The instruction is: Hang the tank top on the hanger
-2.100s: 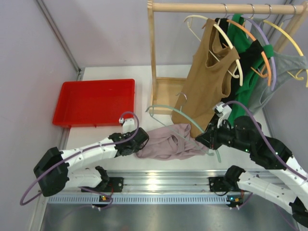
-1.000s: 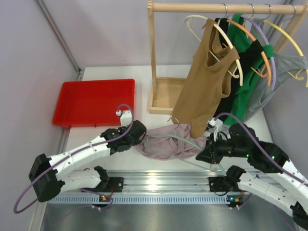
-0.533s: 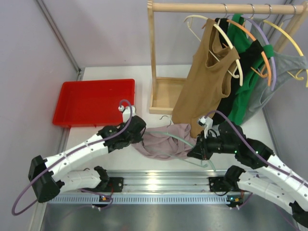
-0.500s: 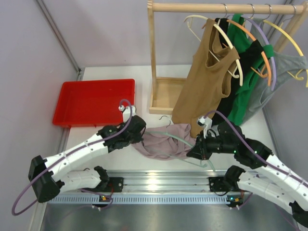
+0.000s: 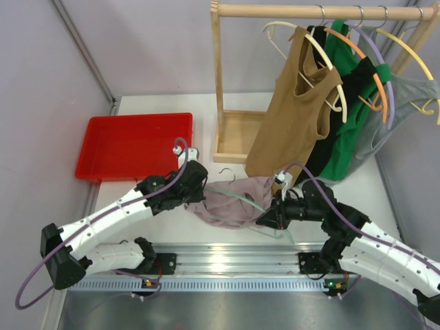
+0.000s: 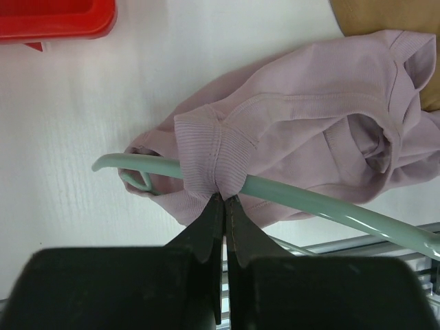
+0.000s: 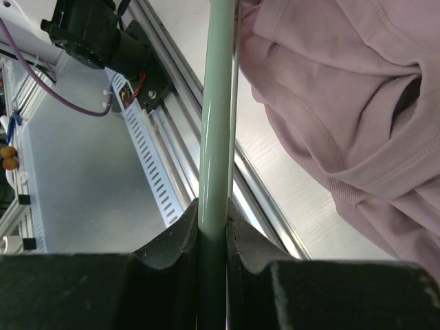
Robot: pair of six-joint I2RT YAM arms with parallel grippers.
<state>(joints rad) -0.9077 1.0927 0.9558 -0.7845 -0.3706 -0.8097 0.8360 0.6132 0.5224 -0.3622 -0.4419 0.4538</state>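
The left gripper (image 6: 224, 201) is closed on a strap of the tank top (image 6: 309, 110), looped over the hanger (image 6: 323, 206). The right gripper (image 7: 213, 220) clamps the hanger bar. The tank top lies bunched on the bench (image 6: 82, 103) between both grippers

I see a soft pinky-purple tank top (image 6: 323, 117) with tiny ribbed lines along its edges. The hanger (image 6: 309, 201) is pale minty green. The tray (image 5: 134, 146) is bright red. The rack (image 5: 218, 82) is light wood colour. One brown tank top (image 5: 295, 117), one green top (image 5: 344, 148). My left gripper (image 6: 223, 198) is black.
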